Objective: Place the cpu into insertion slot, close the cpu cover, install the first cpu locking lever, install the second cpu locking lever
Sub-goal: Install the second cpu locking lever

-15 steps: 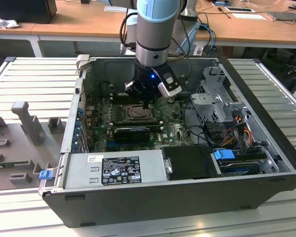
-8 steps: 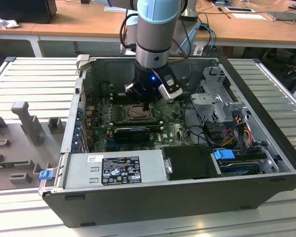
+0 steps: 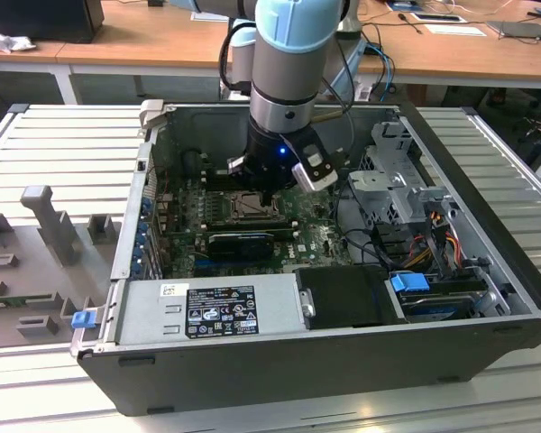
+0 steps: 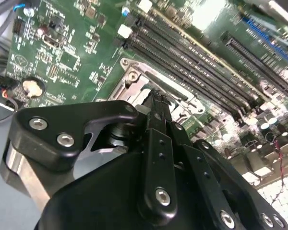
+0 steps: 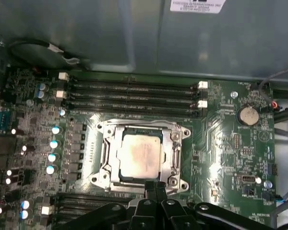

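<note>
From my console, the cpu [image 5: 141, 152] is already seated in the insertion slot [image 5: 107, 154]. Its pale face shows through the window of the cpu cover [image 5: 175, 152], which lies flat over it. So I judge 2 of the 4 steps done and the work now at the first locking lever, though I cannot make out either lever well enough to say if one is latched.

The gripper [image 5: 156, 188] hangs right at the socket's edge, just beside the cover frame. In both wrist views the fingers [image 4: 156, 108] are clenched together with nothing between them, forming 1 narrow tip.

In the exterior view the arm reaches straight down into the open computer case [image 3: 343, 361]. The socket sits at the tip's 7 o'clock, the drive cage [image 3: 397, 180] at about 3 o'clock and the power supply [image 3: 216, 307] at 6 o'clock.

To my mind this step calls for a small, exact push. The closed tip has to catch a thin lever, press it down and swing it under its hook without skidding onto the memory slots [image 5: 129, 96] near the socket, or bearing on the cover itself.
</note>
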`<state>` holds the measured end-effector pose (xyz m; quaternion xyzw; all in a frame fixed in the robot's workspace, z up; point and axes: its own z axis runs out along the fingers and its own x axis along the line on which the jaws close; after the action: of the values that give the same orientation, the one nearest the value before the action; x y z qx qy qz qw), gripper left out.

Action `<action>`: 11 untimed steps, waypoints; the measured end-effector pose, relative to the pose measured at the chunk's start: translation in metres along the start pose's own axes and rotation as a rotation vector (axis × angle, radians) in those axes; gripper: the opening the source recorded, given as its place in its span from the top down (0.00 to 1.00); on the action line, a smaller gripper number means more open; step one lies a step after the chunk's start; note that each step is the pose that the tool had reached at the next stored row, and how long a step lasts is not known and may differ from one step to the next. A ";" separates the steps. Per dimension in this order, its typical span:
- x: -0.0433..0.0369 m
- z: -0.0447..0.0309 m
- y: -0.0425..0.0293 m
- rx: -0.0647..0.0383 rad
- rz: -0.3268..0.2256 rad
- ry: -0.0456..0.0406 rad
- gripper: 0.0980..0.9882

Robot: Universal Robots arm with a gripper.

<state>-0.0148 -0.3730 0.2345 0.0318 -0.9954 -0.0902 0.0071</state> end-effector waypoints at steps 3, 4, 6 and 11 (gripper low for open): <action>0.0002 0.0030 -0.0026 -0.011 0.000 -0.0006 0.99; 0.0007 0.0030 -0.0047 -0.014 -0.001 -0.0007 0.99; 0.0016 0.0021 -0.0100 -0.014 -0.002 -0.0006 0.99; 0.0172 0.0013 -0.0150 -0.014 -0.002 -0.0032 0.99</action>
<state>-0.0310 -0.3886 0.2307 0.0328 -0.9947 -0.0971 0.0057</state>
